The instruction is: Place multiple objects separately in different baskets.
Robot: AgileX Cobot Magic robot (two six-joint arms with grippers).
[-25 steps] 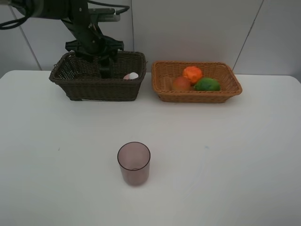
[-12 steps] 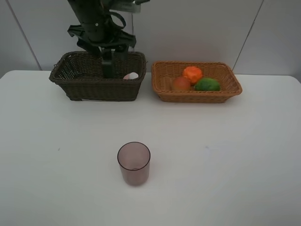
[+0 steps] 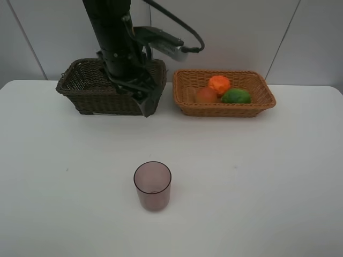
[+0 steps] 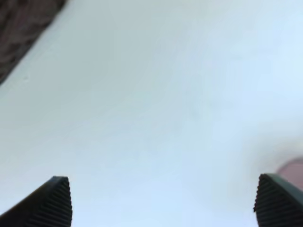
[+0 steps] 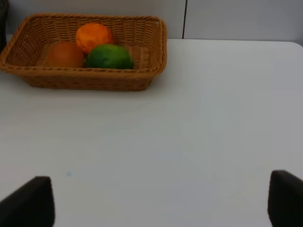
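A translucent mauve cup (image 3: 153,185) stands upright on the white table, near the front. My left gripper (image 3: 147,107) hangs open and empty over the front right corner of the dark brown basket (image 3: 80,90), pointing down at the table. In the left wrist view its fingertips (image 4: 53,202) stand wide apart over bare table, with an edge of the cup (image 4: 291,168) beside one tip. The light tan basket (image 3: 257,101) holds an orange (image 3: 219,84), a red-orange fruit (image 3: 206,95) and a green fruit (image 3: 236,96). My right gripper (image 5: 158,201) is open and empty, seen only in its wrist view.
The left arm (image 3: 115,37) covers much of the dark basket's inside. A white wall (image 3: 225,32) rises right behind both baskets. The right wrist view looks across bare table toward the tan basket (image 5: 151,42).
The left arm rose out of the dark basket and swung forward over its front right corner. The white-capped item seen inside that basket is now hidden behind the arm.
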